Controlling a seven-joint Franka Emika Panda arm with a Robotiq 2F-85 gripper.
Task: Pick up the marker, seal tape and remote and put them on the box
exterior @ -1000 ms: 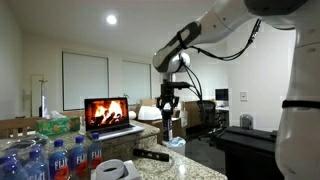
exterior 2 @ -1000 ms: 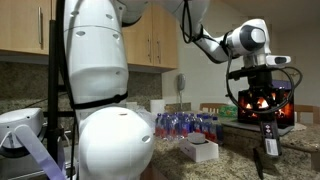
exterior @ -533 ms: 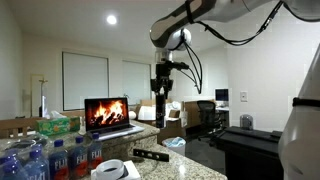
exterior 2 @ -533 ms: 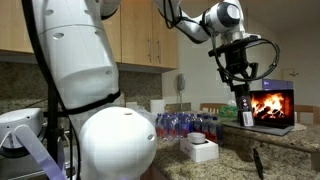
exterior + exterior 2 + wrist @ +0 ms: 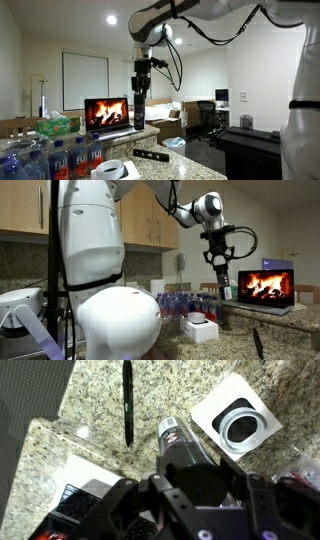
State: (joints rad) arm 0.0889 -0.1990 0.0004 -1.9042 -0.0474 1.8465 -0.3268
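Now, in an exterior view, the gripper (image 5: 140, 92) hangs high over the counter (image 5: 190, 168). It is partly closed on a dark thing that points straight down. I think this is the marker (image 5: 140, 112). The remote stands on its edge on the counter below, near the box (image 5: 130, 174).

In an exterior view, the gripper (image 5: 221, 268) holds the marker (image 5: 222, 284) up in the air. It is well above the box (image 5: 203, 333) and a bit to one side of it.

In the wrist view, the marker (image 5: 172, 438) sticks out from the gripper (image 5: 185, 470). The box (image 5: 205, 408) shows just beside its tip. A white ring sits on top of the box, likely the seal tape (image 5: 240, 428). The remote stands apart from the box on the counter.

So the step looks like carrying the marker to the box. Next, the arm should move right over the box and come down low. Then it should let go gently, so the marker does not roll off. The remote would come after that.
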